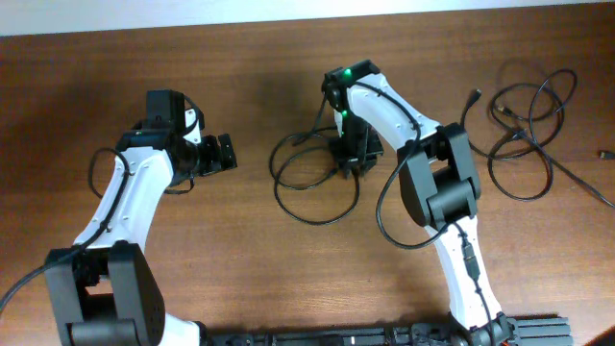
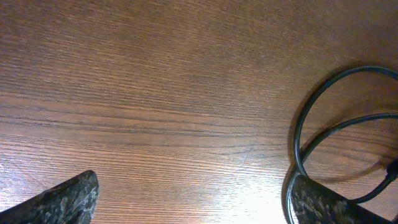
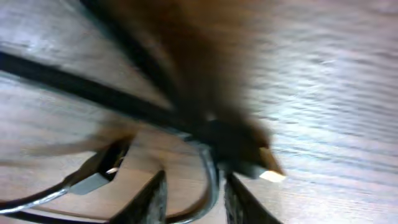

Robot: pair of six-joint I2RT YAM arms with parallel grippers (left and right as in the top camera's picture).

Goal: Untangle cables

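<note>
Right hand [image 3: 193, 186] narrowly parted astride cables [image 3: 93, 90] in wrist view, grip unclear, gap hidden overhead, left hand [image 2: 194, 186] open

The reddish-brown wooden desk [image 1: 240, 269] shows fine darker grain lines. Thin black flexible cables [image 1: 312, 183] loop at its middle, with more black cords [image 1: 524, 144] near its right edge. A small dark plug connector [image 3: 264, 168] has a pale silvery tip. The white robot arms [image 1: 135, 207] have black joints, and one carries a green light [image 1: 338, 75]. The left fingers [image 2: 62, 199] are mottled black-grey.

Open tabletop [image 1: 58, 86] lies left; cables [image 1: 307, 185] crowd centre and far right.
</note>
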